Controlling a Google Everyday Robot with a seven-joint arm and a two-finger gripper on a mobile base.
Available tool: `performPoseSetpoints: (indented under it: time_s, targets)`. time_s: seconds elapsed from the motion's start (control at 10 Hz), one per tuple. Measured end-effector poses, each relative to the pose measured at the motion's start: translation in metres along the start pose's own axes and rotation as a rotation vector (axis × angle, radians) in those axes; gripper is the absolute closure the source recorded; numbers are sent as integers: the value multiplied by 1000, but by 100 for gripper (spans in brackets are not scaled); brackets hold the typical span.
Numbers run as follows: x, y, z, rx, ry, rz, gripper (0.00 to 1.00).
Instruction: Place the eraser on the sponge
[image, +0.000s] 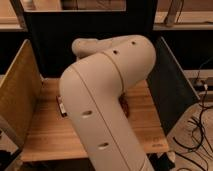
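Observation:
The eraser (61, 106), a small dark bar with a red and white label, lies on the wooden table (45, 135) at its left middle. It is half covered by the edge of my big white arm (107, 95). The arm fills the centre of the camera view and bends from the lower right up to the back. The sponge is hidden behind the arm. My gripper is out of sight too, somewhere behind or beyond the arm's bulk.
A pale pegboard wall (17, 95) closes the table's left side, a dark panel (167, 85) the right, and a black panel the back. Cables (200, 125) lie on the floor at right. A small dark reddish shape (124, 106) peeks out beside the arm.

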Motion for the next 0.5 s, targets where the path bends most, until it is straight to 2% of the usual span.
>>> performPoseSetpoints:
  time_s: [0.3, 0.4, 0.5]
  targets:
    - [3, -1, -1, -1, 2, 6, 20]
    - [4, -4, -2, 2, -9, 25, 20]
    - [10, -12, -7, 15, -31, 85, 20]
